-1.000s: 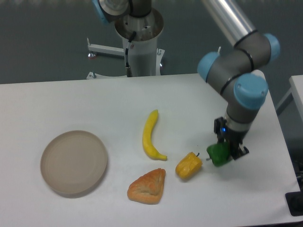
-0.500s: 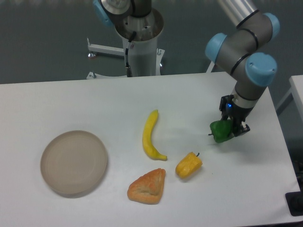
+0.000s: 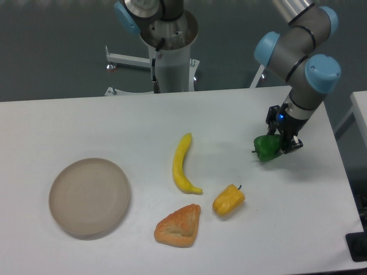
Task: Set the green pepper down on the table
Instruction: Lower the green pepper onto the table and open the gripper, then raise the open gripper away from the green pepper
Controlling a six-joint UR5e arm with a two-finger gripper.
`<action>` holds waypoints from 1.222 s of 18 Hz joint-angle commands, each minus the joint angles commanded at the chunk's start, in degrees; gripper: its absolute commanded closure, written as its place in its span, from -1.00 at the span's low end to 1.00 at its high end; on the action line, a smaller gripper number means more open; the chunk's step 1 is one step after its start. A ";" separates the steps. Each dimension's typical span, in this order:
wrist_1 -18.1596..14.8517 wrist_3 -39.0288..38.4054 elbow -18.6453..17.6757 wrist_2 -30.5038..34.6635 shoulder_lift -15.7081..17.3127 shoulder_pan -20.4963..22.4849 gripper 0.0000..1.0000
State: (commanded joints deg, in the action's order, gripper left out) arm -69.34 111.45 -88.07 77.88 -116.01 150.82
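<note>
One green pepper (image 3: 266,148), clamped in the gripper (image 3: 281,143) and carried over the right side of the table (image 3: 86,120), well apart from the yellow pepper (image 3: 228,200) and banana (image 3: 182,163). Mid-carry, judged from the hold. Next: lowering onto bare tabletop, then unclamping.

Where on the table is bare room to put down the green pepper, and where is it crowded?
Free: the white table behind the plate, and between the banana and the gripper holding the green pepper. Also the front right corner. Crowded: banana, yellow pepper and pastry lie close together.
</note>
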 joint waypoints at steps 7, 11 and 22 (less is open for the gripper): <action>0.09 -0.44 -1.58 -0.80 -0.53 0.62 0.25; 0.09 -0.88 -1.58 -0.80 -0.79 0.71 0.24; 0.00 -5.36 0.17 -0.62 -0.18 -0.43 -1.00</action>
State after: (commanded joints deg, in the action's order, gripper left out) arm -69.35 106.09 -87.89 77.26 -116.19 150.38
